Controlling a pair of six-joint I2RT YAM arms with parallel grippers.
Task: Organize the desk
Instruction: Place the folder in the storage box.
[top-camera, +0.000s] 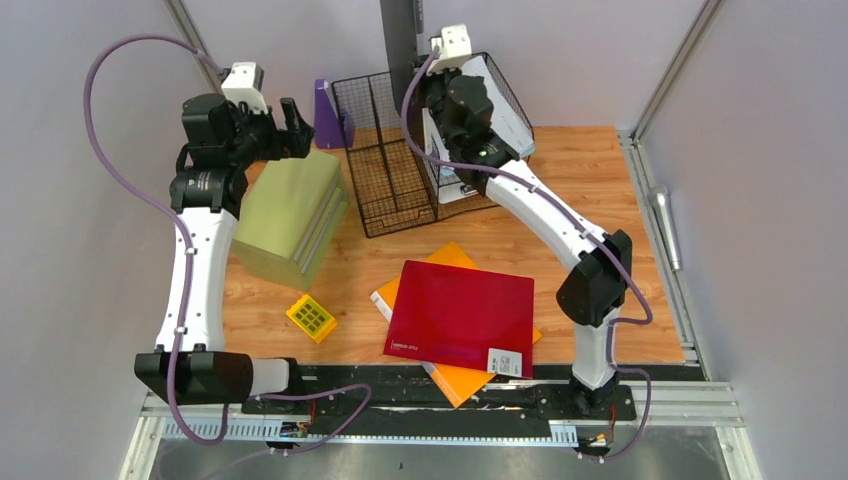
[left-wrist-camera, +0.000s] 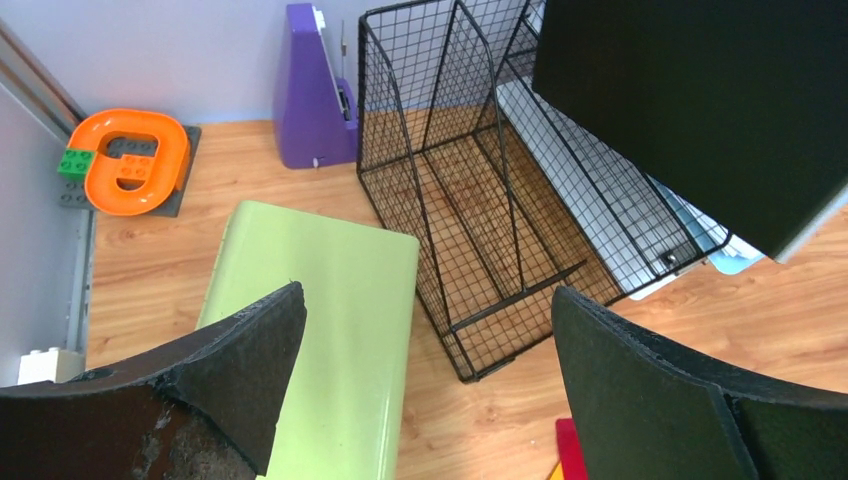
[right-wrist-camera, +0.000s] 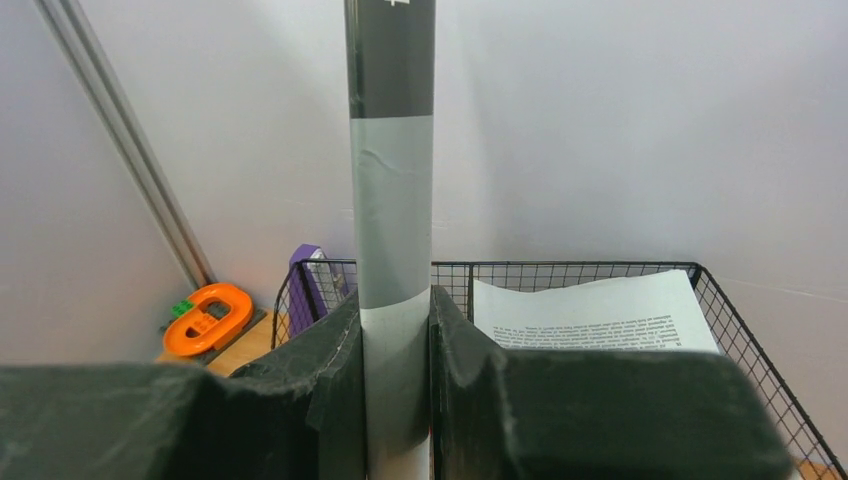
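Desk (top-camera: 600, 170): a light wood top under everything, with grey walls on three sides and a rail down the right. It is stiff, heavy and fixed, so I judge it nothing to grip. I take hold of what lies on it.
Wire rack (top-camera: 385, 175): stands at the far middle, open on top, with thin dividers. It is probably light and would slide if knocked. A printed sheet (right-wrist-camera: 590, 310) lies in its right part.
Green binder (top-camera: 290, 215): just left of the rack and tilted. It is bulky and smooth, so I would take it across a narrow edge.
Red folder (top-camera: 460, 315): lies flat at the near middle on top of the orange folder (top-camera: 462, 383). It looks thin, slick and bendy, so a corner is the place to pinch.
Thin book (right-wrist-camera: 392, 200): upright and edge-on over the rack's middle. It looks stiff, and its lower end is hidden.
Right pincer (right-wrist-camera: 393, 300): nearly closed, with both pads pressed on the book's faces.
Left pincer (left-wrist-camera: 428, 300): spread wide and holding nothing, above the binder's far end, just left of the rack.
Yellow block (top-camera: 311, 318): small, near left, well apart from the folders.
Open room: bare wood right of the rack and between the rack and the folders.
Edges: the rack wires and the back wall stand close to my right pincer, and the left wall is near my left arm.
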